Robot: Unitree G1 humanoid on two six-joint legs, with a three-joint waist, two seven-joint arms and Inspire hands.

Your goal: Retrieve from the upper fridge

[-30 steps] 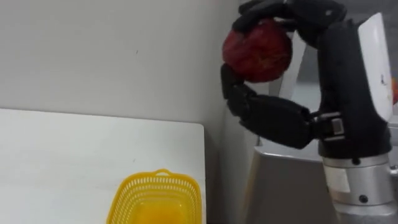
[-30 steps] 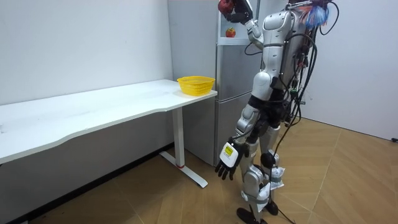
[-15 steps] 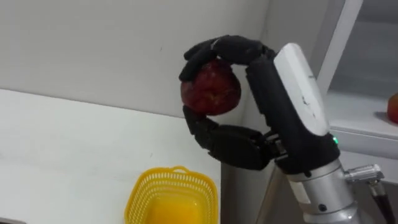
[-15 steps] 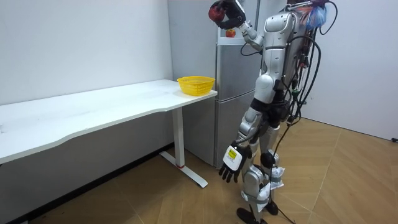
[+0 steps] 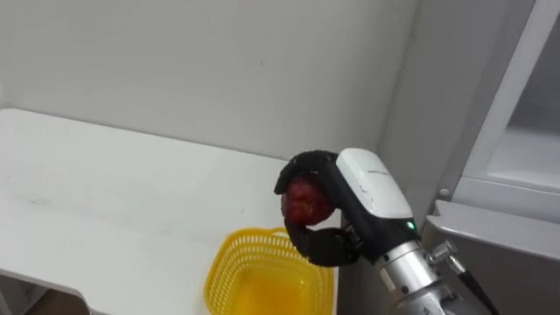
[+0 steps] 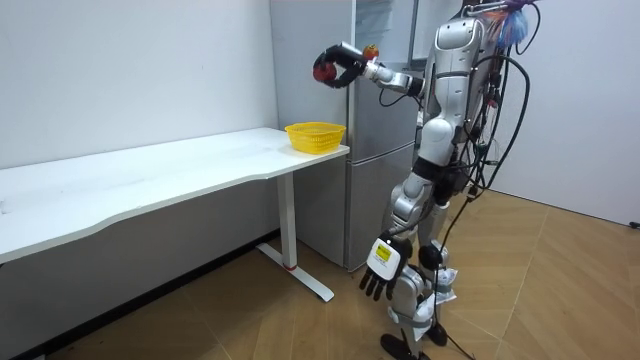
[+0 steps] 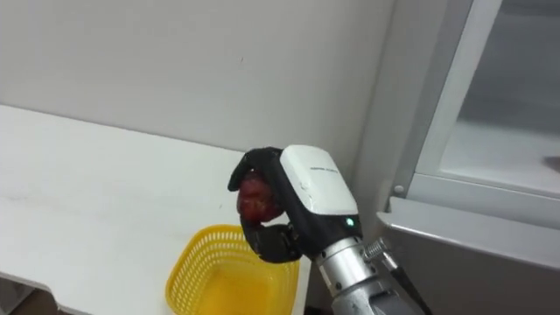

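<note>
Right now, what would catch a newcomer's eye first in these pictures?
The black right hand grips a dark red round apple, held above the yellow plastic mesh basket at the end of the white table. Beside them stands the grey fridge, upper compartment open.

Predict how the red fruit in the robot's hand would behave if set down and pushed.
The red fruit looks round, so it would probably roll on the flat white table. Curled fingers of the right hand leave it undented, suggesting it is firm. Its skin looks smooth, possibly slippery.
</note>
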